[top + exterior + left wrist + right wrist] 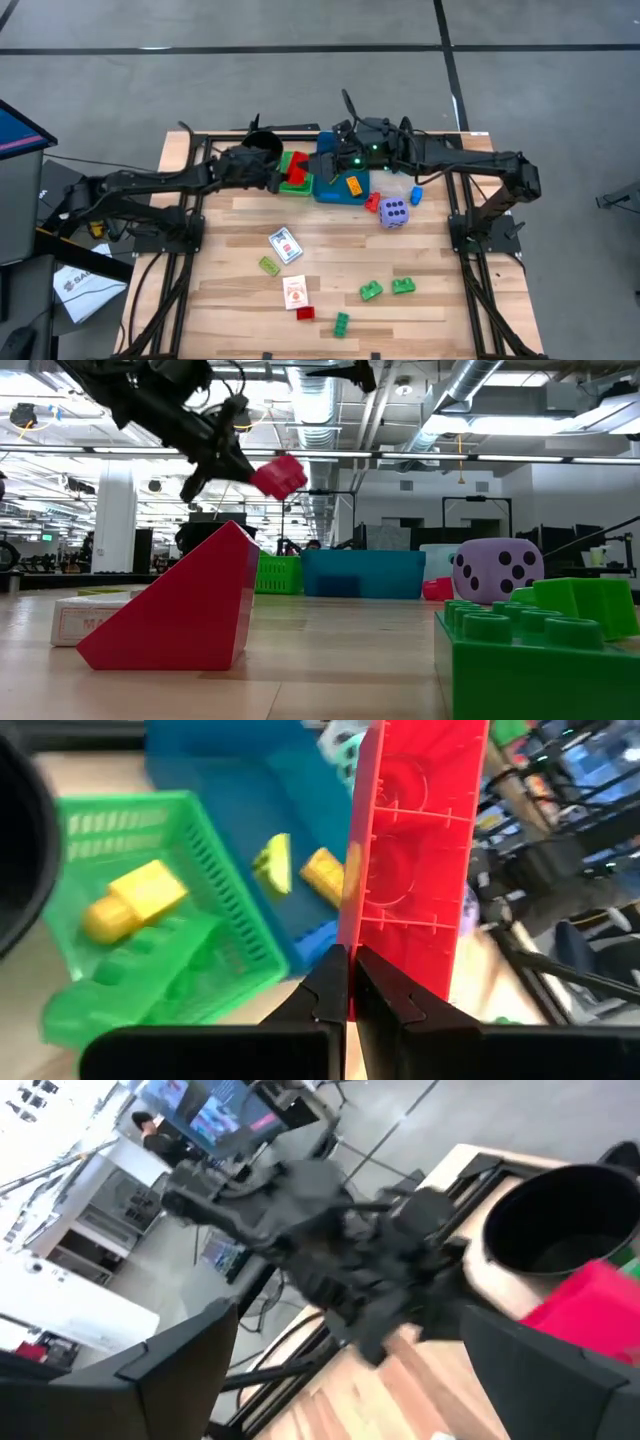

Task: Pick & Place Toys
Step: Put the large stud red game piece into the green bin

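Observation:
My left gripper (283, 178) is shut on a red brick (297, 170) above the green tray (300, 186), which holds a yellow brick (135, 898) and a green brick (150, 982). In the low view the red brick (280, 475) hangs high above the table. My right gripper (350, 1370) is open and empty over the blue tray (335, 190), which holds yellow bricks (354, 184). The purple die (393, 212), two card packs (285, 245) (295, 292) and loose green (371, 291) and red (305, 313) bricks lie on the table. My left gripper pinches one thin side wall of the red brick (352, 935) between its two fingertips (325, 995). The brick sticks out beyond the fingers with its hollow underside showing. The fingers (225, 460) slant downward. The brick is lifted clear, over the green tray.
A black cup (262, 145) stands at the far edge, left of the green tray. A blue brick (416, 195) and a red brick (372, 202) lie beside the die. More green bricks (404, 286) (341, 323) and a yellow-green brick (268, 265) lie toward the near edge.

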`<state>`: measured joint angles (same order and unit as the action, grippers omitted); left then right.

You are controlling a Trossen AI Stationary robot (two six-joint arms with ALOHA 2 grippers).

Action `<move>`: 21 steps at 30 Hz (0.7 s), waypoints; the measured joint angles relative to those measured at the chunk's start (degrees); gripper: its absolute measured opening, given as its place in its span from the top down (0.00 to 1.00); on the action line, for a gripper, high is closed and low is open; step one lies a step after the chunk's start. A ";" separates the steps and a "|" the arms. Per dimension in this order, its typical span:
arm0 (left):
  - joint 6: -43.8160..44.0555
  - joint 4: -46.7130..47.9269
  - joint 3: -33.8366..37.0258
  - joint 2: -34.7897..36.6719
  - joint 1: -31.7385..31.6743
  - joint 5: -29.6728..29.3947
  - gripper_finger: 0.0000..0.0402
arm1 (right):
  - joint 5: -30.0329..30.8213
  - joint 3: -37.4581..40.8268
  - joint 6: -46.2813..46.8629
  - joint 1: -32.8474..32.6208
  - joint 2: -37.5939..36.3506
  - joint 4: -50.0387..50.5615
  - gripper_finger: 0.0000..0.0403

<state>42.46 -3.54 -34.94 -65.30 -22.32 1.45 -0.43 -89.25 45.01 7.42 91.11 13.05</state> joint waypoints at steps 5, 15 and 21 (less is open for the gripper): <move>-0.04 -0.78 0.00 -2.87 -3.39 1.46 0.99 | 0.00 -0.02 0.00 -1.86 -0.04 -0.18 0.06; -0.14 -0.55 0.00 -5.96 -7.37 0.90 0.99 | -0.03 -0.02 -0.48 -2.28 -0.04 -0.19 0.06; 0.07 -0.56 0.00 -8.98 -7.35 -0.15 0.94 | -3.08 -0.02 -1.36 -2.32 -0.04 -0.08 0.06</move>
<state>42.52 -4.10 -34.94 -74.27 -29.67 1.30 -3.50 -89.27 43.65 5.10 91.07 12.98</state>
